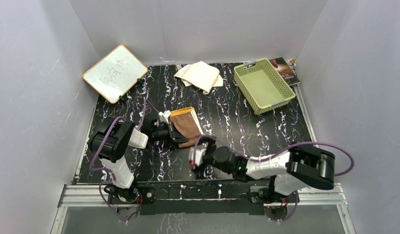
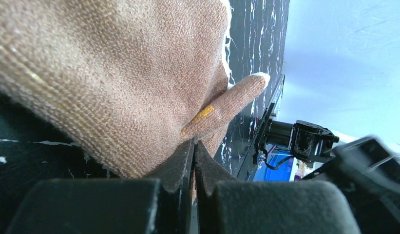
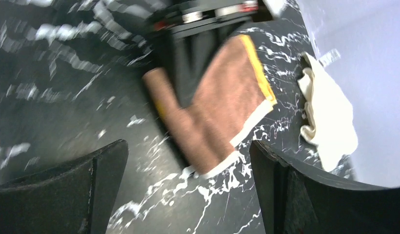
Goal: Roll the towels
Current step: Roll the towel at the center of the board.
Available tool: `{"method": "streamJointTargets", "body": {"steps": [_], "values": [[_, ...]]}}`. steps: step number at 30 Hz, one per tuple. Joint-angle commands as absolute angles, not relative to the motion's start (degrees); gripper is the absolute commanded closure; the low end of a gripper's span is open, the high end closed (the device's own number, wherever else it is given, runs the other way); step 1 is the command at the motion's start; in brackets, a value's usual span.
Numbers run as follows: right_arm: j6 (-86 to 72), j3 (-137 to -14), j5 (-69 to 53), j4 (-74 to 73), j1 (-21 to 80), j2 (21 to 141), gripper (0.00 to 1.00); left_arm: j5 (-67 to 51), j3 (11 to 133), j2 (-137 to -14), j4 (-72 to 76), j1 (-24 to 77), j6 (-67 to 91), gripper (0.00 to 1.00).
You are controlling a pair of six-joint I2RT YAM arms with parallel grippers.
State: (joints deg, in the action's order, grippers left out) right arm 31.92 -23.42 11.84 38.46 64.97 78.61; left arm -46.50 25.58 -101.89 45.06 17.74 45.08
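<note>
The orange-yellow towel [image 1: 187,127] lies folded at mid-table, brown back up, with an orange edge along its far side. My left gripper [image 1: 169,132] is shut on its left edge; in the left wrist view the jaws [image 2: 194,144] pinch the brown cloth [image 2: 115,73] between them. My right gripper [image 1: 195,157] is open and empty, just near of the towel. In the right wrist view it [image 3: 188,152] faces the partly rolled brown cloth [image 3: 222,107]. The cream-white towel [image 1: 200,74] lies crumpled at the back centre and shows in the right wrist view [image 3: 329,126].
A green basket [image 1: 262,85] stands at the back right with a book [image 1: 284,69] behind it. A whiteboard [image 1: 115,73] leans at the back left. White walls enclose the black marbled table [image 1: 237,122].
</note>
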Motion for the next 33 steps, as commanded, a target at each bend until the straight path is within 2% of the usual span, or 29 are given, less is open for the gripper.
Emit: {"method": "streamJointTargets", "body": {"steps": [1, 6, 11, 14, 23, 33], "values": [[56.99, -20.48, 25.43, 46.23, 71.87, 85.08, 0.07, -41.29, 24.11, -103.10, 35.34, 17.76, 40.08, 1.00], [60.46, -21.30, 25.76, 47.17, 73.29, 90.54, 0.11, -42.21, 24.92, -102.96, 35.06, 17.73, 39.97, 1.00], [66.02, -22.35, 25.67, 54.61, 73.17, 98.28, 0.12, -43.40, 25.05, -103.07, 35.46, 17.77, 39.93, 1.00], [66.36, -23.53, 23.63, 55.25, 72.68, 102.22, 0.16, -43.92, 25.13, -103.18, 35.67, 17.67, 39.90, 1.00], [64.95, -28.28, 16.73, 44.73, 68.48, 104.25, 0.47, -44.98, 25.45, -103.94, 36.31, 17.75, 40.16, 1.00], [63.40, -32.43, 13.49, 38.21, 64.16, 106.65, 0.48, -46.36, 26.42, -104.81, 35.71, 17.72, 39.99, 1.00]]}}
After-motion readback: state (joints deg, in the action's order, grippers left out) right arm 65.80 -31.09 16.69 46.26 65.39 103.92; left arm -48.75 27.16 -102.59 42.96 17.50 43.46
